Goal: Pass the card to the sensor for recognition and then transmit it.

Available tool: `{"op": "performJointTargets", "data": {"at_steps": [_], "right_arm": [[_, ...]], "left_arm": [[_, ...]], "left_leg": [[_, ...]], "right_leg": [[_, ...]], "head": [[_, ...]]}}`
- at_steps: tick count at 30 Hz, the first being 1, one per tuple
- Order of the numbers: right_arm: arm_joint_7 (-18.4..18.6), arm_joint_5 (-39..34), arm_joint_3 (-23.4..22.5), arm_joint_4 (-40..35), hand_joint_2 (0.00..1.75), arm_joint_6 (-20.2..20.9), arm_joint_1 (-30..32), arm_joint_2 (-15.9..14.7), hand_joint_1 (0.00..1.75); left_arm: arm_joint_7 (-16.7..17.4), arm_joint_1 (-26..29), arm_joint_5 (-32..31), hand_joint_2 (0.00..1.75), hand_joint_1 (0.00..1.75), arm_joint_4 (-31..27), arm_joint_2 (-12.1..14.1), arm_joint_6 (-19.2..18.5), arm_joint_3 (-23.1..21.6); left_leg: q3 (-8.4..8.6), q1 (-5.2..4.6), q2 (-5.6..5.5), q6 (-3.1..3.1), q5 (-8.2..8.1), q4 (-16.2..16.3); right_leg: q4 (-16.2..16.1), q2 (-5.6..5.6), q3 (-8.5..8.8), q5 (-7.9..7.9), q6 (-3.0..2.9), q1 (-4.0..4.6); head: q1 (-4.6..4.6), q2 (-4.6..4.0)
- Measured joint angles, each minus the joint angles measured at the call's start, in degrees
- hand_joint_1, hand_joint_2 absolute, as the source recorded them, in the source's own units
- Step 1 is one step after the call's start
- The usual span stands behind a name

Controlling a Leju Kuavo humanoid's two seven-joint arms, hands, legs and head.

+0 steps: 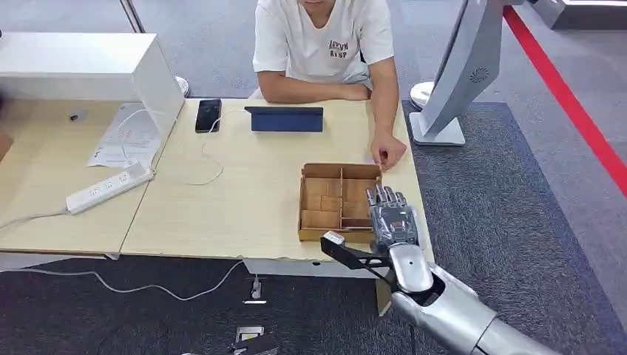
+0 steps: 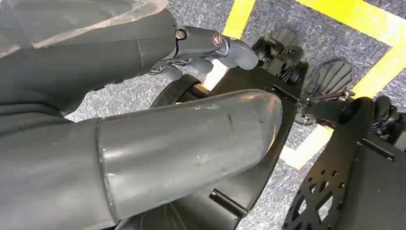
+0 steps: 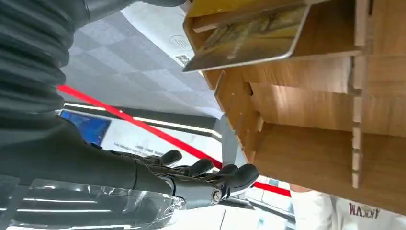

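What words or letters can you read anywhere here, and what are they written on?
Person's white T-shirt: two lines of dark letters on the chest, too blurred to read for sure.
Papers on the table: print too small to read.
Card in the wooden box: a picture, no letters I can make out.
Nothing else readable.

My right hand (image 1: pixel 392 222) is beside the wooden divided box (image 1: pixel 339 201), lower right of centre. A person's hand (image 1: pixel 387 154) blocks just beyond. Left tabletop (image 1: pixel 236 192) lies open.
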Motion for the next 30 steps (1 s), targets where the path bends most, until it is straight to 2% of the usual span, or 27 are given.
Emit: {"op": "performJointTargets", "data": {"at_steps": [23,24,25,26,30], "right_arm": [[-2.05,-1.09,2.19,2.1,1.75,-0.46,-0.83,2.82,0.0],[-2.1,-1.2,2.21,2.1,1.75,-0.29,-0.87,2.91,0.42],[-2.14,-1.2,2.23,2.12,1.75,-0.11,-0.94,2.97,1.52],[-2.25,-1.22,2.27,2.23,1.75,0.06,-1.01,3.13,1.75],[-2.32,-1.81,2.42,2.62,1.75,0.79,-1.05,3.5,1.75]], "left_arm": [[-0.37,-0.32,0.46,0.0,0.0,1.55,-0.61,-0.09,-0.04],[-0.37,-0.32,0.42,0.0,0.0,1.55,-0.61,-0.07,-0.04],[-0.37,-0.31,0.39,0.0,0.0,1.57,-0.61,-0.07,-0.04],[-0.37,-0.3,0.37,0.0,0.0,1.57,-0.61,-0.07,-0.04],[-0.37,-0.3,0.31,0.0,0.0,1.57,-0.61,-0.09,-0.04]], "left_leg": [[0.0,0.0,0.0,0.0,0.0,0.0],[0.0,0.0,0.0,0.0,0.0,0.0],[0.0,0.0,0.0,0.0,0.0,0.0],[0.0,0.0,0.0,0.0,0.0,0.0],[0.0,0.0,0.0,0.0,0.0,0.0]], "right_leg": [[0.01,0.0,0.0,0.0,0.0,0.0],[0.01,0.0,0.0,0.0,0.0,0.0],[0.01,0.0,0.0,0.0,0.0,0.0],[0.01,0.0,0.0,0.0,0.0,0.0],[0.01,0.0,0.0,0.0,0.0,0.0]], "head": [[0.0,0.0],[0.0,0.0],[0.0,0.0],[0.0,0.0],[0.0,0.0]]}}
